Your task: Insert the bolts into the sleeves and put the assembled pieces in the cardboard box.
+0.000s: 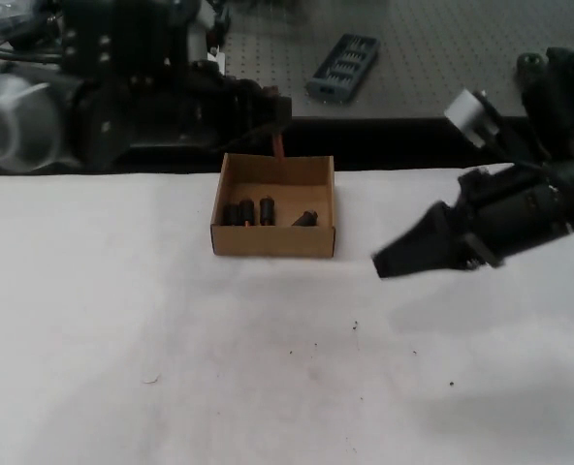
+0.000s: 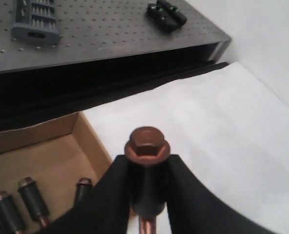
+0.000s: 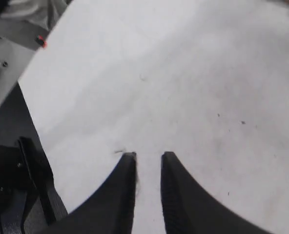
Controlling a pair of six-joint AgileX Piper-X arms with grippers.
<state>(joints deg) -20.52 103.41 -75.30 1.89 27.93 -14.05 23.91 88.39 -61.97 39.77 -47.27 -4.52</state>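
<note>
The step in hand was the last part of the task: bringing a finished piece to the cardboard box (image 1: 272, 242). The left gripper (image 2: 148, 165) was pinching a black sleeve (image 2: 147, 197) with a copper bolt (image 2: 147, 144) already through it. The bolt's head stood above the fingers and its tip came out below. In the high view this held piece hung just over the back wall of the box, not yet over the middle.

The right gripper (image 3: 148, 158) hovered over the bare white table (image 1: 171, 378), to the right of the box and well apart from it. Its fingers had only a narrow gap between them and held nothing.

The next move, as I judge it, called for the left arm to carry the piece forward until it was above the floor of the box. There it could lower it and spread the fingers, taking care that the piece did not land on the wall.

As for the count, I saw one box and four assembled pieces (image 1: 246, 211) lying inside it (one a little apart from the other three). There was also one more piece in the left gripper. I saw no loose bolt or sleeve on the table.
</note>
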